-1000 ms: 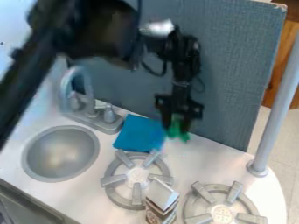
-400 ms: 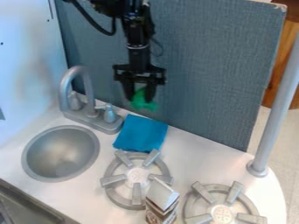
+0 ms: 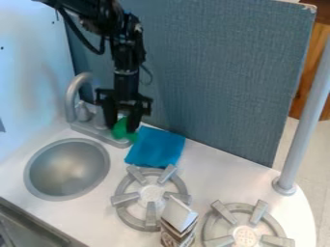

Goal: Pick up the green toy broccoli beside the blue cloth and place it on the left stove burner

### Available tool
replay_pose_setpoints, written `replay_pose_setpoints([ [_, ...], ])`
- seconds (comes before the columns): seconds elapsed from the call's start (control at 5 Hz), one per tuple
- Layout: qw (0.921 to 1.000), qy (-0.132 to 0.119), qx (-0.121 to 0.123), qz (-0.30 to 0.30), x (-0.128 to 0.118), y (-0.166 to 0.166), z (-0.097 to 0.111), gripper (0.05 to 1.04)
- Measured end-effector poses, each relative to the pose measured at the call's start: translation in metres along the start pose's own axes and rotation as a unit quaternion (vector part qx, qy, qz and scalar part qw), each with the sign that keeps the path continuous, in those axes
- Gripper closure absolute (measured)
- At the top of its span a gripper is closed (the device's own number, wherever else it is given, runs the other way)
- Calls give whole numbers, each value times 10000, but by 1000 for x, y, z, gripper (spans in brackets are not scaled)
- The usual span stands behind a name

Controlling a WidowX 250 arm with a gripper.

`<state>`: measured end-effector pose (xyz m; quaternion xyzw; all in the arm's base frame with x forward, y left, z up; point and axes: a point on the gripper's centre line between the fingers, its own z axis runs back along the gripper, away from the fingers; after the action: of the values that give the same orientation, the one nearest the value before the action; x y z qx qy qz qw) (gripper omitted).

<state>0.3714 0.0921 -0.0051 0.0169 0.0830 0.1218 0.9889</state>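
Green object held between black fingers — blue cloth near.

I am at a toy kitchen: my worktop has a sink, a faucet and two stove burners.

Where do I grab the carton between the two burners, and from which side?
I'd come straight down from above and close on opposite walls of the carton, just below its slanted white top: it looks upright, with the left burner and right burner close on either side. The slanted top would probably slip. Free the gripper of the green object first.
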Motion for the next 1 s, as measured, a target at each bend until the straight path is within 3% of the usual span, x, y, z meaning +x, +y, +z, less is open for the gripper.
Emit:
replay_pose_setpoints([
  [0.2,9983,407,42,-419,-25,-9,-25,440],
  [0.4,9939,462,124,-999,-38,-39,-38,440],
  [0.8,9920,145,177,-1240,-39,-76,-44,440],
  [1.0,9921,127,261,-1218,-38,-79,-49,391],
])
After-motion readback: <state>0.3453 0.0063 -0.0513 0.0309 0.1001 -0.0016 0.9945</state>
